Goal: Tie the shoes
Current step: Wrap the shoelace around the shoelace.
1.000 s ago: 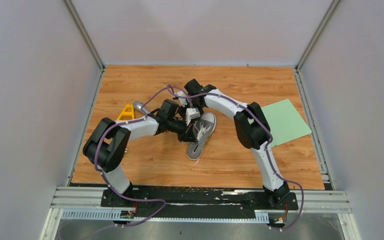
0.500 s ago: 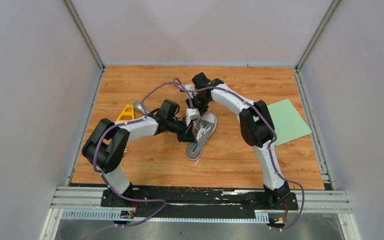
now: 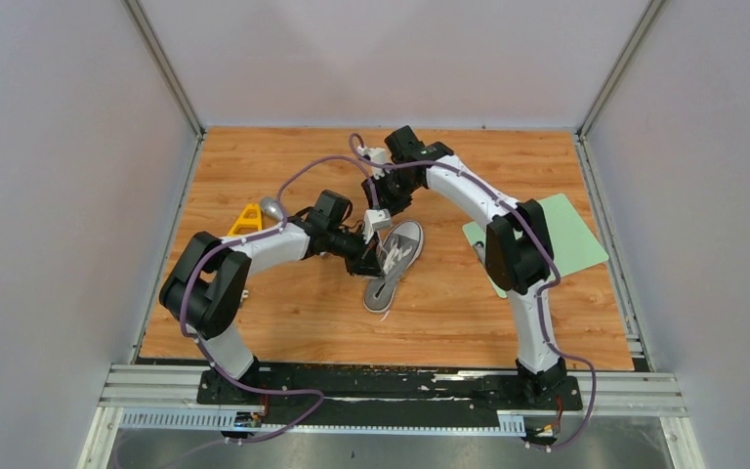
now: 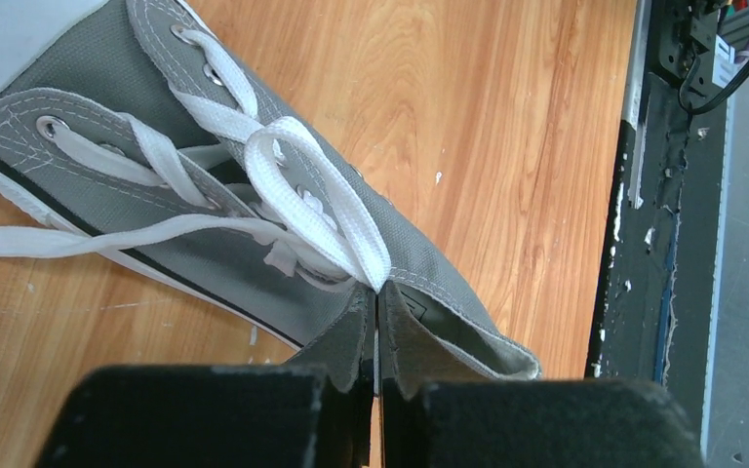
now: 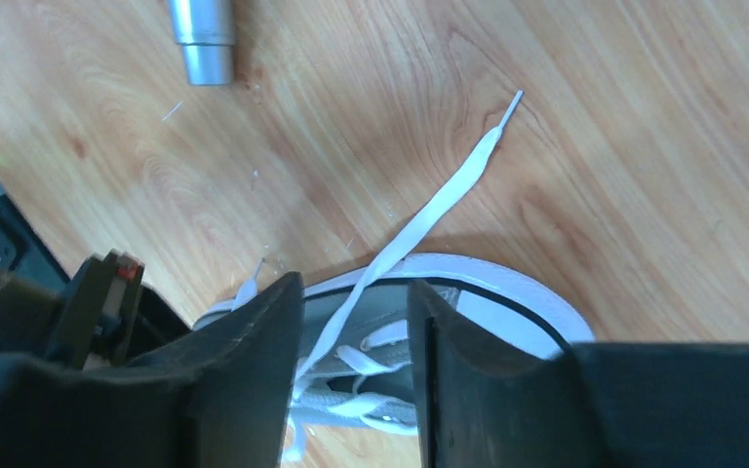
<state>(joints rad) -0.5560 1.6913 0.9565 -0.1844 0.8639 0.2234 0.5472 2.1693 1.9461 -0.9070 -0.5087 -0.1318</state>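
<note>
Sideways, left arm (image 3: 269, 246) pinches laces (image 4: 346, 219); right arm (image 3: 469, 195) arches above sneaker (image 3: 387, 291).

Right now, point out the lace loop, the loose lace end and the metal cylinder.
lace loop (image 4: 349, 216), left wrist view, on its outer strand.
loose lace end (image 5: 449, 187), right wrist view, on the flat strand just short of the tip.
metal cylinder (image 5: 201, 39), right wrist view, on its side.

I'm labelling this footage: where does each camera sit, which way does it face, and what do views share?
Top external: above and behind the arms, looking down on table, left arm, right arm, sneaker.
Left wrist: looks along the left gripper, shut on a lace loop, across the sneaker.
Right wrist: looks down past the open right gripper at the toe cap.
Shared: all show the sneaker.
</note>
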